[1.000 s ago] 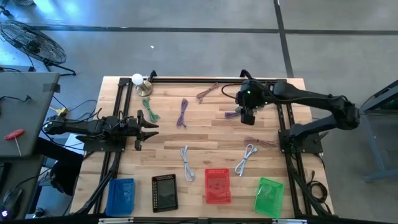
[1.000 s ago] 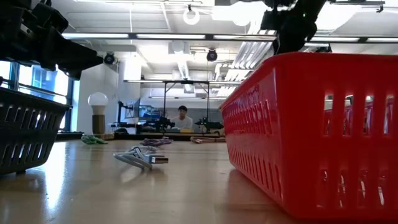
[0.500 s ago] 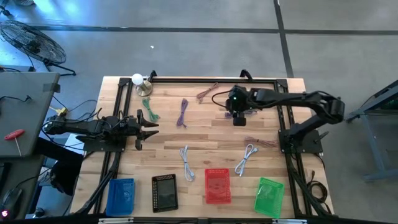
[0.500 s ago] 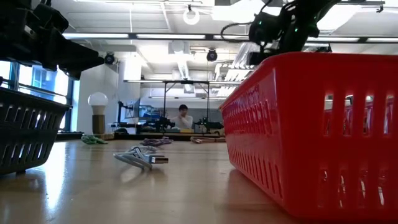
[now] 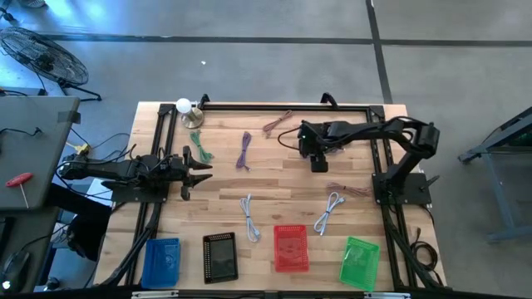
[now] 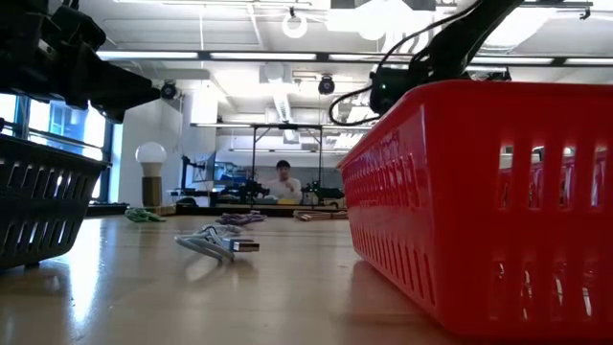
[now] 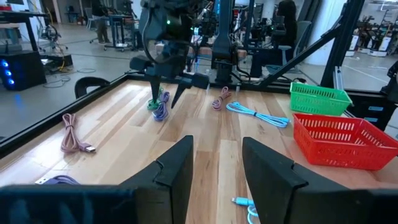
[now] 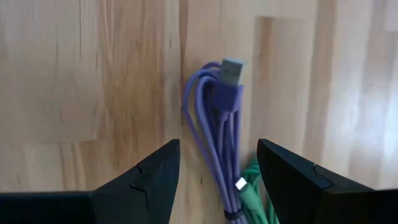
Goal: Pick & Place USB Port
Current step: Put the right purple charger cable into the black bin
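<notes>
Wood tabletop (image 5: pixel 274 178), slatted, black frame round it. Near edge, left to right in the high view: blue basket (image 5: pixel 161 262), black basket (image 5: pixel 220 257), red basket (image 5: pixel 291 247), green basket (image 5: pixel 359 262). In the low view the red basket (image 6: pixel 488 201) fills the right side, the black basket's (image 6: pixel 38 206) edge sits at left.

Just behind the baskets lie two light blue USB cables, one (image 5: pixel 248 215) left of the red basket, one (image 5: pixel 329 212) right of it; the low view shows a cable bundle with a metal plug (image 6: pixel 218 242) on the wood. A pink cable (image 5: pixel 349 190) lies near the right arm's base.

Mid table: left gripper (image 5: pixel 199 172) parked at the left edge, held level, fingers spread, nothing between them; left wrist view shows its two fingers (image 7: pixel 177 171) apart over bare wood.

Right gripper (image 5: pixel 319 158) is down over a purple USB cable (image 8: pixel 219 143), fingers spread and straddling the bundle, not touching it. The plug end points away from the wrist; a green cable (image 8: pixel 256 186) lies touching the purple one. Left wrist view shows that gripper (image 7: pixel 166 92) pointing down over the purple coil (image 7: pixel 160 109).

Farther back: another purple cable (image 5: pixel 243 150), green cable (image 5: pixel 202 147), brownish cable (image 5: pixel 277 123), lamp bulb (image 5: pixel 184 107) at the far left corner. A person (image 6: pixel 281 180) sits in the room beyond.
</notes>
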Controlling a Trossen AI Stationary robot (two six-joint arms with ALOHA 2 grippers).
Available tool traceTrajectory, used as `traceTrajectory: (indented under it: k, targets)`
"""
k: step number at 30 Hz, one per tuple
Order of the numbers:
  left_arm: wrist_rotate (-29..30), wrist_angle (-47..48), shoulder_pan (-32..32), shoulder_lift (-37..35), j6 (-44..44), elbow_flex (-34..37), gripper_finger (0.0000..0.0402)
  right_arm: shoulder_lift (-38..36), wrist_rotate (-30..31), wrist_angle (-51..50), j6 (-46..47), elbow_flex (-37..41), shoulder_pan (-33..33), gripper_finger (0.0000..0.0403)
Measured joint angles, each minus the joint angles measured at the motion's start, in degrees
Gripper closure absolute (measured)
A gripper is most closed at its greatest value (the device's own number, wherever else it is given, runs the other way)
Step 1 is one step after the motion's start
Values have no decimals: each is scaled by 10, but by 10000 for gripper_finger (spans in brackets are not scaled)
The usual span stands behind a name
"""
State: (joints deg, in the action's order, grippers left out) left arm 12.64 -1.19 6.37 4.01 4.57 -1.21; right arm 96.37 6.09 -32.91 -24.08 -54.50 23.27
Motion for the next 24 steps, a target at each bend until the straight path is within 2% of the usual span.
traceTrajectory:
  k: [16, 20, 24]
  targets:
    - [26, -2, 0, 0, -4, 0, 266, 45, -4, 32, -4, -2, 0, 201]
    - [26, -2, 0, 0, -2, 0, 266, 47, -3, 33, -1, -2, 0, 227]
    - [26, -2, 0, 0, 11, 0, 266, 46, -13, 31, 9, -1, 0, 286]
